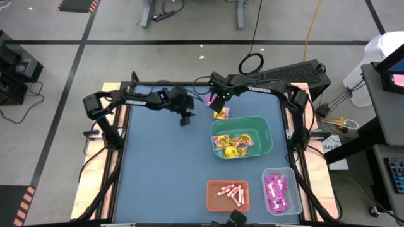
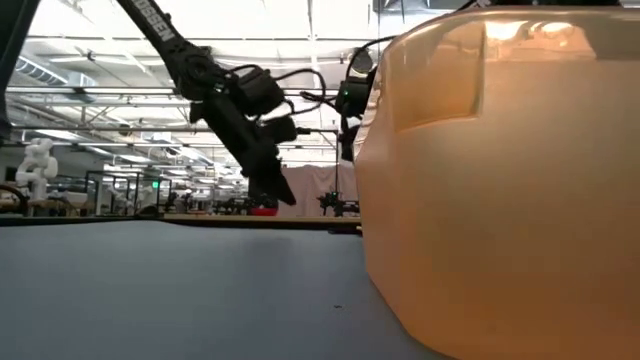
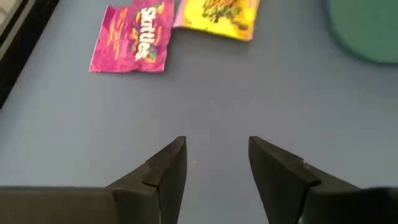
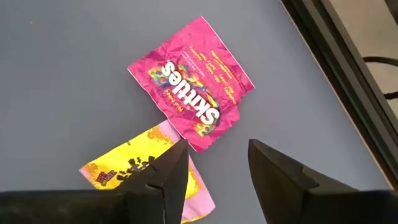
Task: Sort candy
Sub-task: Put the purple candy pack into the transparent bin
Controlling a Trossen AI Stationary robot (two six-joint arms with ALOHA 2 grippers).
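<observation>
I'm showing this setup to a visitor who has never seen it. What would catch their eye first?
Probably the two loose packets at the table's far edge: a magenta Skittles packet and a yellow packet beside it, with the right gripper hanging over them, jaws open. Next, the three filled bins: the green bin of mostly yellow packets, the orange bin of pink-white sticks and the clear bin of magenta packets. The left gripper hovers nearby, empty.

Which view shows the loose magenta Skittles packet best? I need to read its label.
Right wrist view: the magenta packet lies flat, label readable. Left wrist view shows it smaller; high view only a speck; low view hides it.
</observation>
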